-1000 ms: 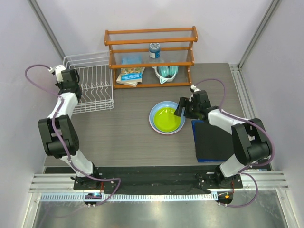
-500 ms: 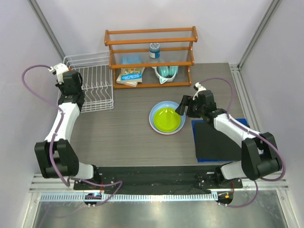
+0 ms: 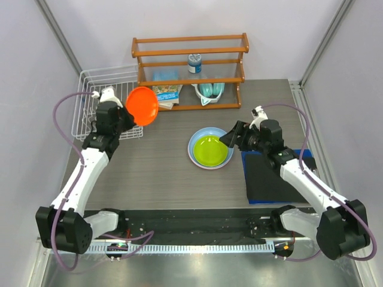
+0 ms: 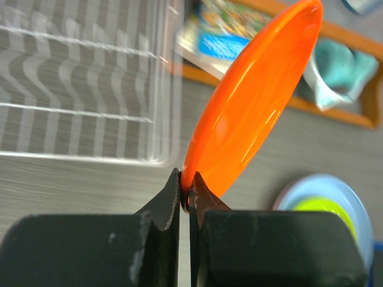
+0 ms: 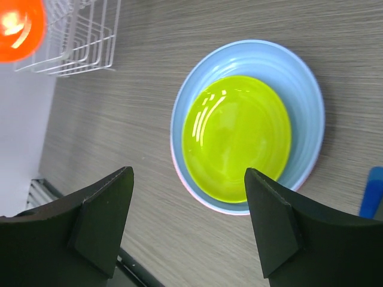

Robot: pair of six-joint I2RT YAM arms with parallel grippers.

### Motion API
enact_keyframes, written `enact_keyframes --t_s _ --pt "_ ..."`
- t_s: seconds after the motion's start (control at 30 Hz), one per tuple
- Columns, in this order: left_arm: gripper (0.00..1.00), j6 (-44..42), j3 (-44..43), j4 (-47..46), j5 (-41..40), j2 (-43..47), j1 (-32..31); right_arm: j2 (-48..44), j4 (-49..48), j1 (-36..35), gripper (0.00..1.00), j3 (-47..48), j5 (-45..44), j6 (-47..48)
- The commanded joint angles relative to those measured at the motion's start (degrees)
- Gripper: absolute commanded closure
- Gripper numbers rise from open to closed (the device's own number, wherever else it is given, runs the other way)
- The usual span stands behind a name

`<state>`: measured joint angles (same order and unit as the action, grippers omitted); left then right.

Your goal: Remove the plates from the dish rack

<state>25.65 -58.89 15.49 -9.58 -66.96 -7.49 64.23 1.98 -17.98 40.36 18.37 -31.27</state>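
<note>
The orange plate (image 3: 142, 106) is in the air just off the right edge of the dish rack (image 3: 105, 73), between it and the wooden shelf rack (image 3: 190, 54). It is tilted on edge, as I would expect of a plate drawn from between upright tines by its rim. The left tool (image 4: 185, 185) has its jaws pinched nearly together on the plate's lower rim, and nothing else touches the plate. A thin-edge grip like that probably lets it swing, so it wants a gentle carry.

The other plates lie flat in a nest on the table (image 3: 155, 173), near the middle. The lime green plate (image 3: 210, 149) sits inside the light blue plate (image 3: 195, 143), and a pinkish rim peeks out beneath them in the right wrist view. Stacking big to small keeps the pile steady, and I judge the orange one belongs on top.

The right tool (image 5: 188, 179) hangs just beside that stack, over its right edge. Its jaws are spread wide and hold nothing.
</note>
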Motion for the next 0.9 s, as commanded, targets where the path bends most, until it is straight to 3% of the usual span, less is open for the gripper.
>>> enact_keyframes --t_s 0.0,0.37,0.77,0.87 --pt "1.00 6.2 2.4 -2.3 11.5 2.8 -4.2 -3.3 -4.9 -2.0 0.20 -1.0 2.5 -4.1" --pt "1.00 11.7 10.2 -8.5 18.0 4.4 -18.5 -0.3 -10.7 -10.0 0.19 -1.3 -0.4 -7.1" --pt "1.00 14.3 10.9 -9.7 19.7 2.2 -28.9 4.0 -12.8 -11.6 0.19 -0.9 -2.5 -5.3" --pt "1.00 14.6 11.0 -9.6 20.0 1.3 -30.4 4.9 -12.9 -11.6 0.24 -0.7 -3.1 -5.0"
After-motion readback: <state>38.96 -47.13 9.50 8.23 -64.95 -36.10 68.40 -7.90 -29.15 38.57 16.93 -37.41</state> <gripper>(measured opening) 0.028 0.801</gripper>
